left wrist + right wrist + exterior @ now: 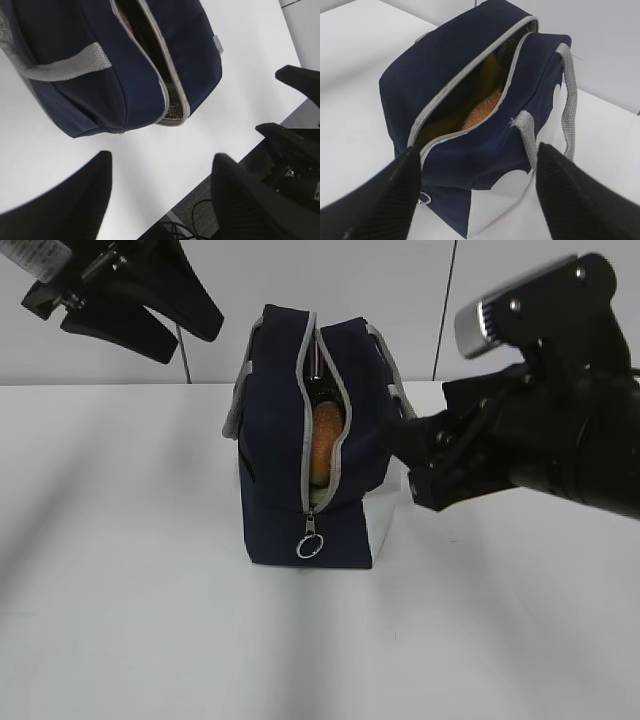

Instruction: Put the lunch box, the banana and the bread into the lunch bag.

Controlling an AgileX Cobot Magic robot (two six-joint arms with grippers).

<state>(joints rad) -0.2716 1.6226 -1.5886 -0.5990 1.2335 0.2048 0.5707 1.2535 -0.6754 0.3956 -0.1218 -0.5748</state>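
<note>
Upright on the white table, the lunch bag stands with its long axis running away from the exterior camera, its zipper end and ring pull facing that view. The grey zipper gapes open along the top and down the near end, and the bread shows through the gap; from the right wrist view the bread lies inside beside the banana, whose length follows the bag's long axis. No lunch box can be made out in the dark interior. The left gripper hangs high to the left of the bag, jaws apart and empty. The right gripper sits close beside the bag's near right side, jaws also spread, holding nothing.
</note>
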